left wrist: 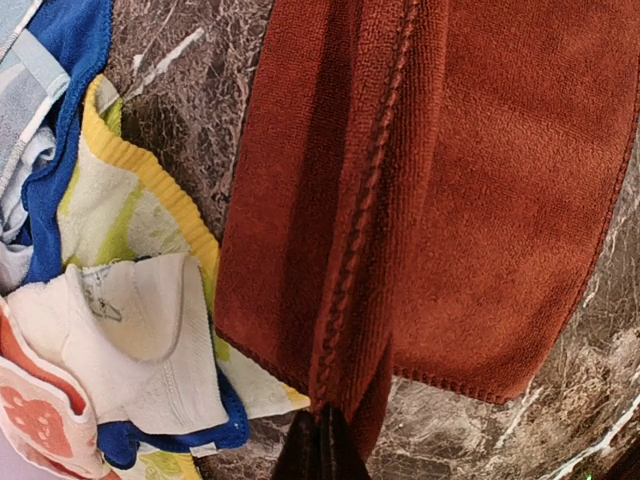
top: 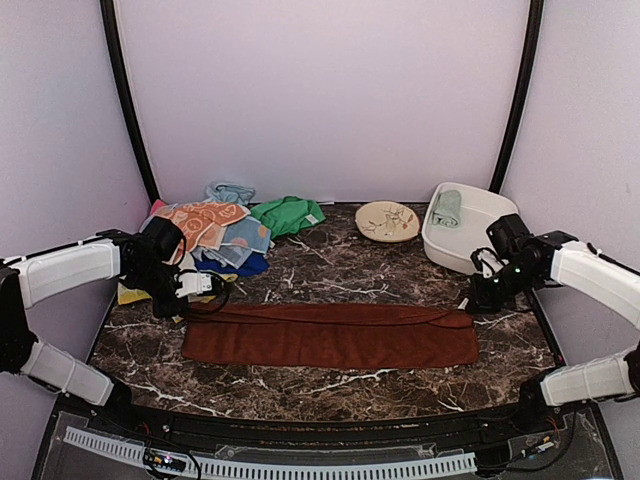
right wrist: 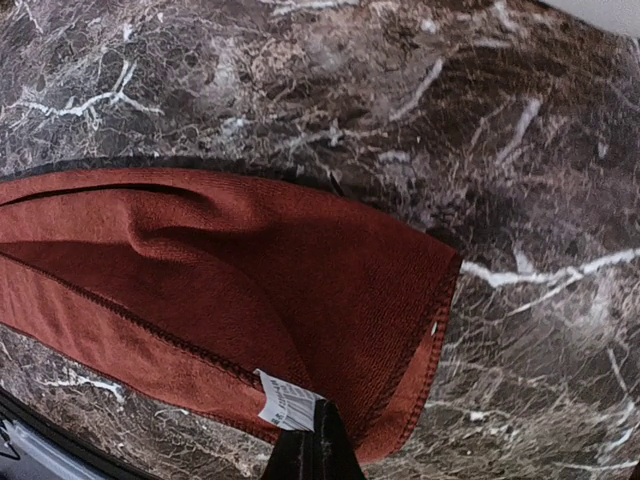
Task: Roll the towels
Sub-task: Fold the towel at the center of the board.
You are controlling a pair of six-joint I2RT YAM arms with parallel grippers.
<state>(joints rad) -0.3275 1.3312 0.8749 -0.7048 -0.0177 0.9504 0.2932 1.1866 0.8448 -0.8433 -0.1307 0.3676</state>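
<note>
Dark marble table [top: 330, 275], pale lilac walls [top: 320, 90]

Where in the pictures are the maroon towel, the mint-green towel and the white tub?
maroon towel [top: 330, 336], top view, middle of the cloth.
mint-green towel [top: 447, 208], top view, its middle.
white tub [top: 450, 256], top view, near wall.

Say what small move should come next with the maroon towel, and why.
Probably keep both grippers shut and draw the held edge taut: the maroon towel is still being folded, both grippers pinching its ends, so the folding can go on.
</note>
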